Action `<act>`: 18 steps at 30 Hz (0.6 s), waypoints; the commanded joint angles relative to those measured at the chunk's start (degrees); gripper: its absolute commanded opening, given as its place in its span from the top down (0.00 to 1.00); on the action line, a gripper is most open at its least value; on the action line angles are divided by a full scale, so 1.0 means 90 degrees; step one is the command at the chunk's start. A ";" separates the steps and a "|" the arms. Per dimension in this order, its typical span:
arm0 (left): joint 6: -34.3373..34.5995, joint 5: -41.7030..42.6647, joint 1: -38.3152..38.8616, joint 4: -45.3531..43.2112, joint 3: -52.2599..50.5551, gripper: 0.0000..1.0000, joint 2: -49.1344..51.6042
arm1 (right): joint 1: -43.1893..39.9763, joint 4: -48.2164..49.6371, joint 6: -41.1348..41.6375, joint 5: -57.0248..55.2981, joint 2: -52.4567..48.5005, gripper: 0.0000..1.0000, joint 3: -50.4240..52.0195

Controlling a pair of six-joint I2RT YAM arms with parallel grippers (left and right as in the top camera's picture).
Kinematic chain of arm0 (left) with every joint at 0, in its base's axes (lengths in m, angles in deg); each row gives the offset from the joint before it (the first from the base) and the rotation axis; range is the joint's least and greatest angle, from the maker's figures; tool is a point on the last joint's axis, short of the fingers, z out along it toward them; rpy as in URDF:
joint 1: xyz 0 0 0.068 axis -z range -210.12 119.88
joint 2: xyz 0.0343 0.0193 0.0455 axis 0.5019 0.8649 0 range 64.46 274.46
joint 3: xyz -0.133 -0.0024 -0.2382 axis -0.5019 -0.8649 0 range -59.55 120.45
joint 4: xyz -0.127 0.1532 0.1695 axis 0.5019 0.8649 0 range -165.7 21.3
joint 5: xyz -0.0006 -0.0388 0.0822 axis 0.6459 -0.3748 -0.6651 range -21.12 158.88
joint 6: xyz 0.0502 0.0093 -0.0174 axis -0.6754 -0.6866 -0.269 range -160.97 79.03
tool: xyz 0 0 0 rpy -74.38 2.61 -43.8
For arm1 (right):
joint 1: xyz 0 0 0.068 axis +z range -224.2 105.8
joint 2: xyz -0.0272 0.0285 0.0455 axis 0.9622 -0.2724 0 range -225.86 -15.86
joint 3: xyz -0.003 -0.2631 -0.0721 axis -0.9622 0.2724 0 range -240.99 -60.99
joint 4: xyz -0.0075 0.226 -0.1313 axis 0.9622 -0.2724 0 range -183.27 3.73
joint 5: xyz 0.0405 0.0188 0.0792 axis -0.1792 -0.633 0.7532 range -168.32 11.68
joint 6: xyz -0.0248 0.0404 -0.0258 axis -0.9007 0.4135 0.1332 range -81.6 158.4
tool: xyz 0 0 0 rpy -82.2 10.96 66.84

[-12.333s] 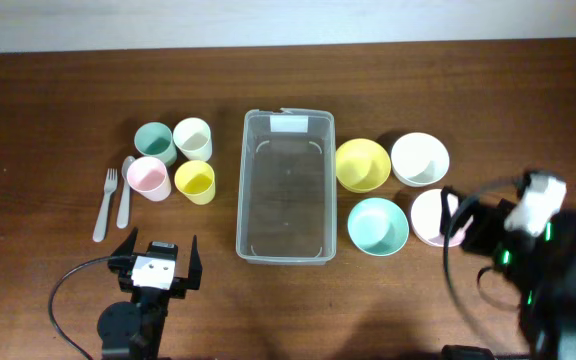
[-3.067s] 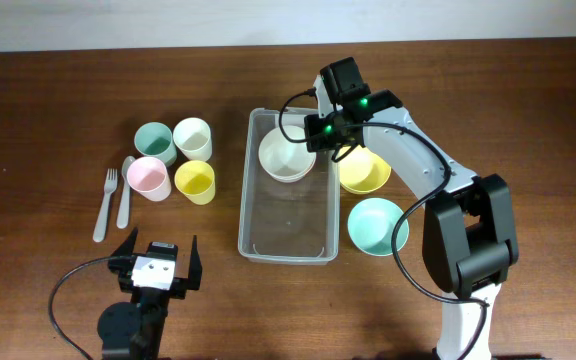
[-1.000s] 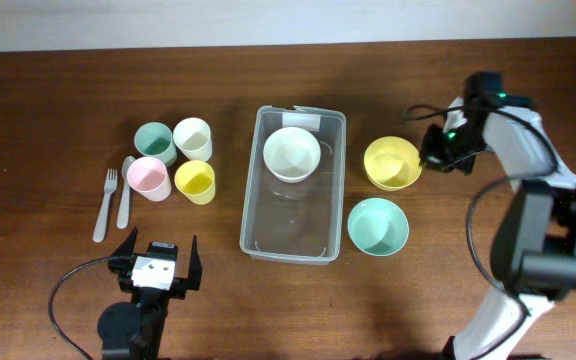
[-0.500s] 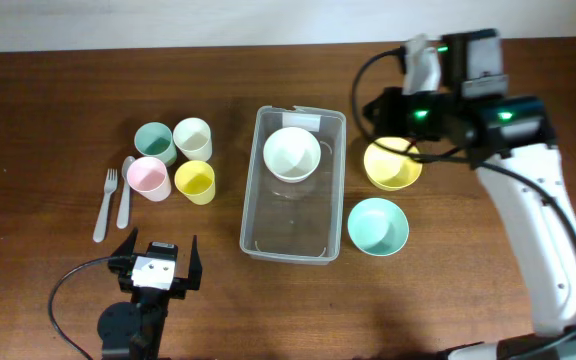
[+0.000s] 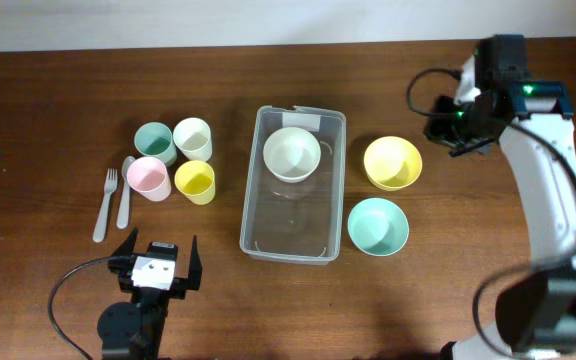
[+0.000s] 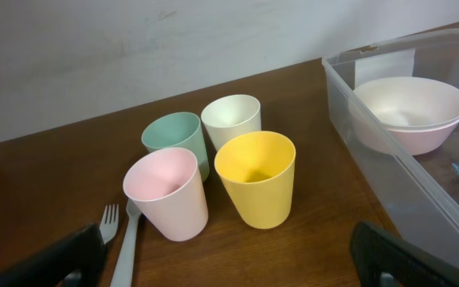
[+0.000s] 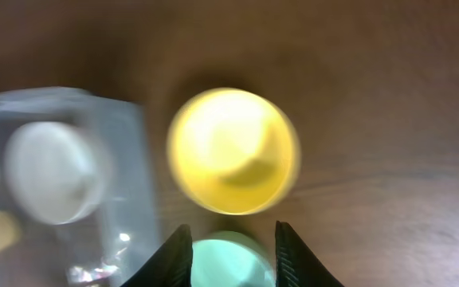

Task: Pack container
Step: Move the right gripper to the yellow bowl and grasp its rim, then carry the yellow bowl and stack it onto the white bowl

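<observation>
Upper right in the overhead view, your right hand [image 7: 231, 239] hangs open and empty near the yellow bowl [image 5: 392, 163]; the tub [image 5: 290, 215] sits at centre frame. Descend off-centre and you may shove that bowl into the teal bowl [image 5: 378, 225].

Even, soft light throughout; the right wrist view is heavily motion-blurred, others sharp.

Left gripper [image 6: 229, 267] sits low, fingers spread wide. Right gripper [image 7: 231, 253] hangs raised, pointing down, fingers parted, nothing between them.
</observation>
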State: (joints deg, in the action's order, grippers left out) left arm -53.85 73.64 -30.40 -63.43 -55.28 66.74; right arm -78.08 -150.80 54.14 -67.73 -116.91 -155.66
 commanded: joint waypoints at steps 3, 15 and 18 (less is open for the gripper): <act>-0.0056 0.0095 0.0012 -0.0027 -0.0053 0.00 -0.0041 | -0.0282 -0.0032 -0.0464 0.0323 -0.1197 0.66 0.0265; -0.0056 0.0095 0.0012 -0.0027 -0.0053 0.00 -0.0041 | -0.0291 0.0607 -0.0508 0.0556 -0.2482 0.66 0.0270; -0.0053 0.0095 0.0012 -0.0027 -0.0053 0.00 -0.0041 | -0.0291 0.0733 -0.0505 0.0758 -0.2635 0.67 0.0277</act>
State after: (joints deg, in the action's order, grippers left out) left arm -53.85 73.64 -30.40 -63.40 -55.28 66.74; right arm -80.50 -144.94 49.99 -63.66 -138.86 -153.43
